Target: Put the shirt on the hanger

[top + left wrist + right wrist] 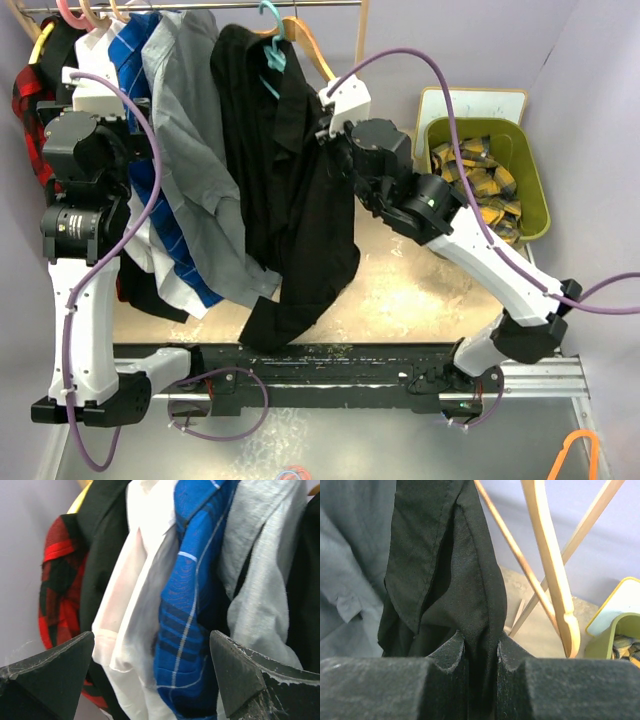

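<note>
The black shirt (290, 200) hangs from the teal hanger (272, 50) on the rail at the back, its hem trailing down to the table. My right gripper (335, 140) is shut on a fold of the shirt (470, 580) at its right edge, high up by the shoulder; the fabric is pinched between the fingers (451, 652). My left gripper (152, 645) is open and empty, raised at the left and facing the white and blue hanging garments. The teal hanger's hook shows above the shirt; parts of its arms show in the open collar.
Several other garments hang on the rail: a grey shirt (195, 150), a blue striped one (195, 605), a white one (130, 610), a red-and-black plaid (55, 580). A wooden hanger (552, 570) hangs right of the black shirt. An olive bin (485, 180) holds yellow-and-black plaid cloth.
</note>
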